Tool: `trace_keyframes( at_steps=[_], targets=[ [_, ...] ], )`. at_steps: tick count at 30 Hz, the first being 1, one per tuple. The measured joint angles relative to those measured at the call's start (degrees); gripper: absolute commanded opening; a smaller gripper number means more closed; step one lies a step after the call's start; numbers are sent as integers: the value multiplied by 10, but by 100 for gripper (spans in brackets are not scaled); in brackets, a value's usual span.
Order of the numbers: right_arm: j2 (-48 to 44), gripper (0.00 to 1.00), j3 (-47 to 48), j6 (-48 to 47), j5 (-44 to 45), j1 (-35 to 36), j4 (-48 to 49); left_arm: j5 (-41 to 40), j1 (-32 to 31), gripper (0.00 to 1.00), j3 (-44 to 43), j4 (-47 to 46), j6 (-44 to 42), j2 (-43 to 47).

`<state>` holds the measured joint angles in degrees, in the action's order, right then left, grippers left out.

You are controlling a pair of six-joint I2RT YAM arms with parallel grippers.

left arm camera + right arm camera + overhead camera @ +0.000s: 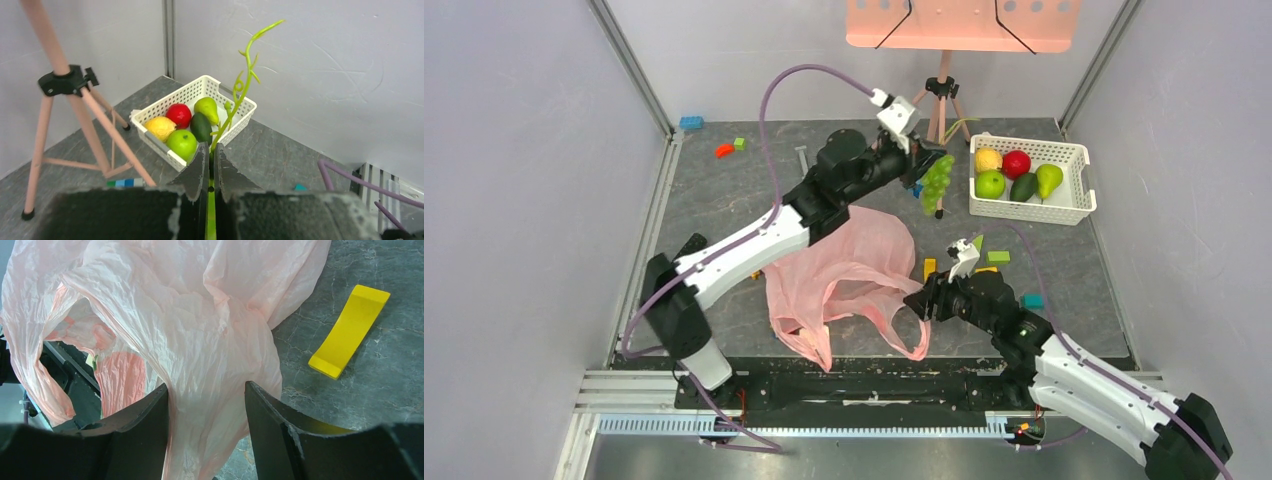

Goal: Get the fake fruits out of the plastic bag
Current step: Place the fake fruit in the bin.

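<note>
Top external view: left gripper [927, 168] holds green grapes [937, 183] aloft beside the white basket [1079, 212]. Its jaws pinch the stem [244, 80], and the cluster is hidden from its wrist camera. Right gripper [206, 390] has its jaws spread around crumpled plastic bag [849, 265] on the table; the bag's inside cannot be made out.

Left arm [744, 245] raised beyond the plastic bag [844, 270], right arm [1074, 375] low at its edge.
The left arm stretches over the plastic bag to its far side, wrist lifted, left gripper [210, 162] pinched tight on the stem of the green grapes [937, 183]. The right arm crouches bent at the bag's near right side, right gripper [206, 400] spread wide with a bag fold between its jaws.
</note>
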<state>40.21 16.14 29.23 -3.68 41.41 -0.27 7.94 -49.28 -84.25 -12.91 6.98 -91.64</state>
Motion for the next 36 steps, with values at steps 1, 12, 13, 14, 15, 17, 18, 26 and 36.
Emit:
trace_keyframes(
  at_steps=[1,12,13,14,15,17,18,26,36],
  targets=[
    [-7,57,-4,3,0,0,-1,3,0,2,-19,0,0,-19],
    [-65,58,-45,27,2,0,-2,42,0,2,-259,-19,-9,-243],
    [-69,58,-52,29,3,0,-2,46,0,2,-284,-22,-11,-265],
    [-73,58,-62,32,3,0,-2,50,0,2,-309,-23,-13,-286],
    [-76,58,-71,35,4,0,-2,56,0,2,-332,-25,-15,-306],
    [-83,58,-89,42,5,0,-1,65,0,2,-376,-33,-16,-344],
    [-87,58,-99,45,5,0,0,74,0,2,-401,-39,-16,-366],
    [-113,58,-147,70,5,0,9,94,0,2,-527,-150,-8,-523],
    [-119,58,-155,85,4,0,24,34,-2,2,-614,-198,21,-659]
  ],
)
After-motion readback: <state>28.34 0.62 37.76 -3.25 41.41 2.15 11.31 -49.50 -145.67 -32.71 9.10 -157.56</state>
